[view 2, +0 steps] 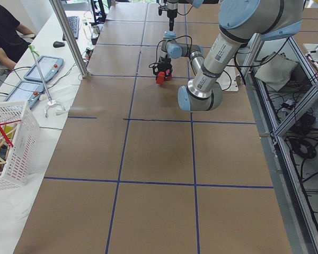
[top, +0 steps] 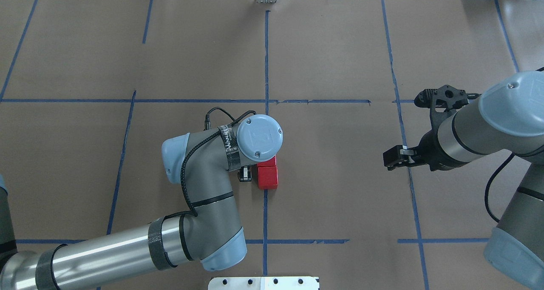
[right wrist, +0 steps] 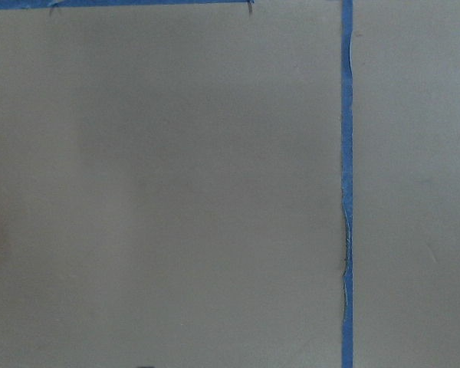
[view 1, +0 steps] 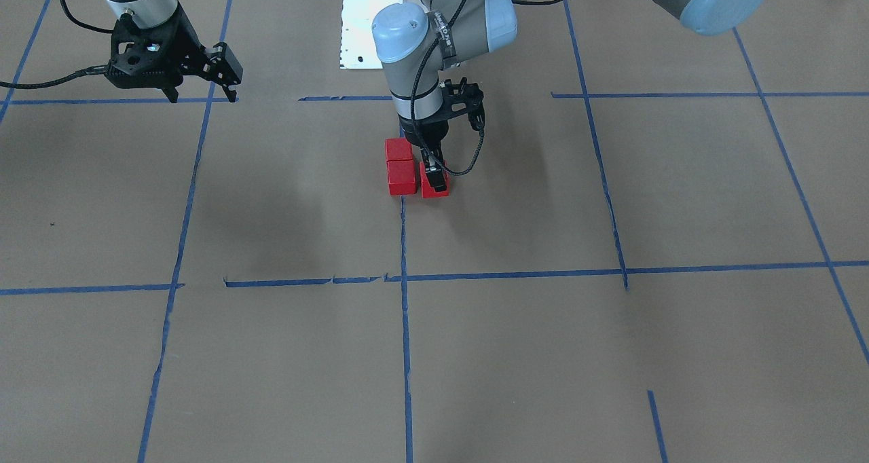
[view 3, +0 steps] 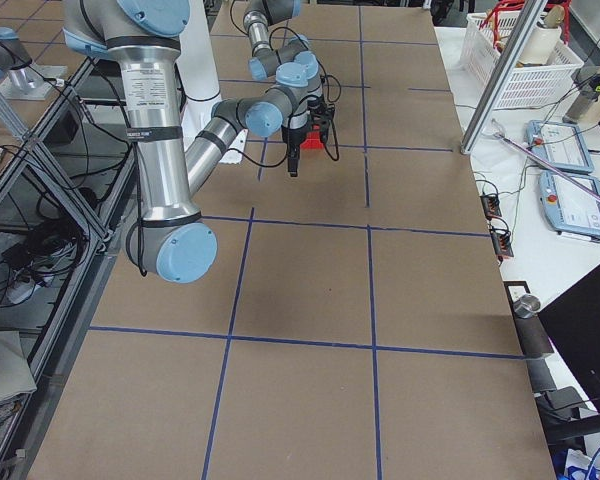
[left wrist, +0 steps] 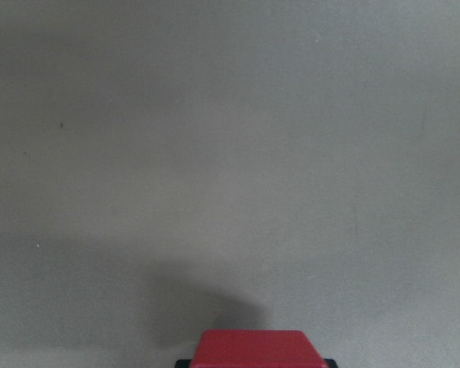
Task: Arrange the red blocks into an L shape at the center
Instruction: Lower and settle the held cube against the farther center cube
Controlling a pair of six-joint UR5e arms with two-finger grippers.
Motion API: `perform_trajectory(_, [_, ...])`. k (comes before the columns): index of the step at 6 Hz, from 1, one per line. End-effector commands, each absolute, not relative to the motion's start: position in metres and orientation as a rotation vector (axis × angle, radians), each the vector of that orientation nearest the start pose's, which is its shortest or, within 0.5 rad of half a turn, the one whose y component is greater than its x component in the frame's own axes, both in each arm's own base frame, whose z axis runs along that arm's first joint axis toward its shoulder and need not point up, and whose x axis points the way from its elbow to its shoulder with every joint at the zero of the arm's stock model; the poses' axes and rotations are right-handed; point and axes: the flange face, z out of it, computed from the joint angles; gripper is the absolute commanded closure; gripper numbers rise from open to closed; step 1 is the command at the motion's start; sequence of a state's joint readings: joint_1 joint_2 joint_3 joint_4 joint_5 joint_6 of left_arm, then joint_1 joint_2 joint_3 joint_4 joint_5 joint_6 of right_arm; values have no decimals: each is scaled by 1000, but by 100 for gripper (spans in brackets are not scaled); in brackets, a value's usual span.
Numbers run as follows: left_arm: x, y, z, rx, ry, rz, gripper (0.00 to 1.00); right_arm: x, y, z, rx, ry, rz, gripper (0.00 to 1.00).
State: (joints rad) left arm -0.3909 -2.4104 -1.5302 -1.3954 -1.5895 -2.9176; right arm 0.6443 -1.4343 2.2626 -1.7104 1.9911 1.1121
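Red blocks (view 1: 400, 176): three small glossy cubes at center (view 1: 370, 208). Two in row on blue tape line (view 1: 404, 246); third block (view 1: 426, 190) just beside, clamped in left gripper (view 1: 434, 181). Probably light, rigid, slick: pinch opposite flat faces. Right gripper (view 1: 201, 91) spread, empty

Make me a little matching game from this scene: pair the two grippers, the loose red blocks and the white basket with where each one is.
Things:
1. left gripper
2. right gripper
3. two loose red blocks
4. white basket

Places:
A. on the white side table
B. touching in a row on the middle tape line
C. off to one side, open and empty
D. beside that row, closed on the third red block

Pairs: 1-D, 2-C, 3-B, 4-A.
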Motion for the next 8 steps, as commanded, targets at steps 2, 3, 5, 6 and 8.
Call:
perform_trajectory(2, [626, -397, 184, -350, 619, -1670, 94, -310, -349, 301, 12, -789, 31, 0])
perform_trajectory(3, [627, -396, 182, -353, 622, -1670, 92, -311, -349, 302, 11, -787, 29, 0])
perform_trajectory(5, [627, -396, 184, -351, 620, -1668, 65, -311, -349, 302, 10, -787, 30, 0])
perform_trajectory(6, [629, -393, 186, -348, 614, -1652, 1, -311, -349, 302, 9, -786, 30, 0])
perform_trajectory(8, [630, -390, 183, -356, 616, -1641, 0, -312, -349, 303, 9, -786, 30, 0])
